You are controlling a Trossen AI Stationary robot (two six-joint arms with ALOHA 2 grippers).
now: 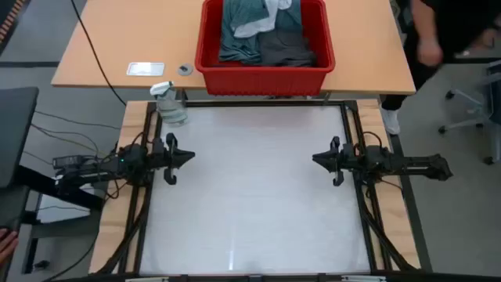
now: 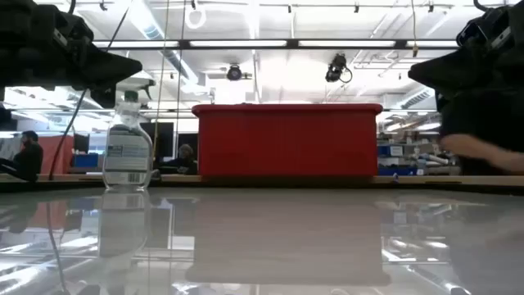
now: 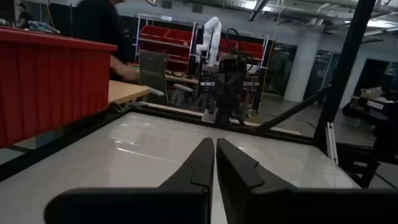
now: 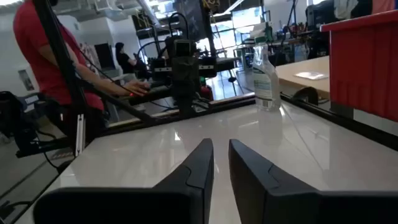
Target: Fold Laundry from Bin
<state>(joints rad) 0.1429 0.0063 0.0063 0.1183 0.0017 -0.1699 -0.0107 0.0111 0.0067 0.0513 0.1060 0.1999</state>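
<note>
The red bin (image 1: 266, 74) stands on the wooden table beyond the white table's far edge. In it lies laundry: a teal-green piece (image 1: 239, 35), a white piece (image 1: 262, 19) and a dark grey piece (image 1: 288, 47). My left gripper (image 1: 191, 157) hovers at the white table's left edge and points toward the right, shut and holding nothing (image 3: 215, 142). My right gripper (image 1: 315, 160) hovers at the right edge and points toward the left. Its fingers are nearly together, with a narrow gap and nothing between them (image 4: 221, 144). Both stand clear of the bin (image 2: 286, 139).
A clear spray bottle (image 1: 170, 103) stands at the white table's far left corner. A small white card (image 1: 145, 69) and a round disc (image 1: 185, 70) lie on the wooden table. Black frame rails (image 1: 358, 141) run along both sides. A person (image 1: 446, 35) stands at the far right.
</note>
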